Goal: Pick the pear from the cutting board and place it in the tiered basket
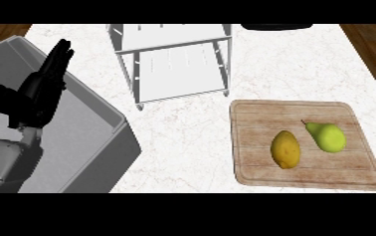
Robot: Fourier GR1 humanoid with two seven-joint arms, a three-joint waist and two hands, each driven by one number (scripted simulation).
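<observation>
Lying on the wooden cutting board at the counter's right, the pear sits just beside a lemon, on the lemon's right. Its long axis runs roughly far-to-near, with the stem toward the far side. The left hand shows at the view's left edge over a grey container, fingers straight and holding nothing, well apart from the pear. The right hand is out of view. The tiered basket stands far-left of the board. Judgement: the pear lies on the right arm's side, so that arm is better placed.
</observation>
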